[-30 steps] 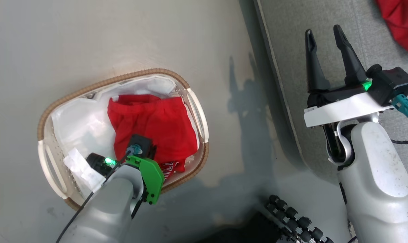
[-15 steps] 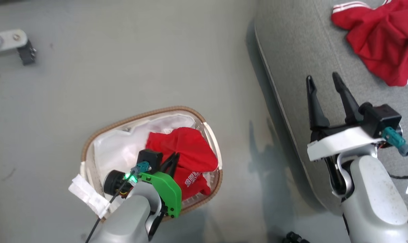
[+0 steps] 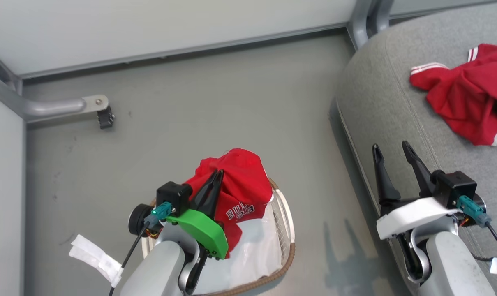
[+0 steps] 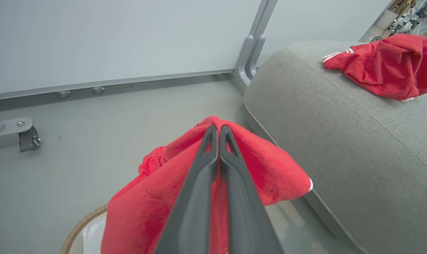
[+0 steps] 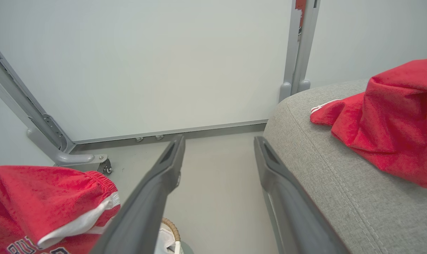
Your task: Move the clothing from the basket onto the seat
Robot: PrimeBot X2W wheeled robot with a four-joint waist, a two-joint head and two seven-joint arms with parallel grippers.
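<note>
Holds the lettered garment (image 3: pixel 242 193) in the left gripper (image 3: pixel 218 172), fingers pressed together on a fold, hanging just above the basket (image 3: pixel 288 250). Shows the right gripper (image 3: pixel 390 146) spread and empty near the edge of the seat (image 3: pixel 380 102). Shows the striped garment (image 3: pixel 466 102) lying on the seat. Judged as the carry of the second piece, at the lift. Next calls for handing the lettered garment to the right gripper, which then carries it to the seat.
</note>
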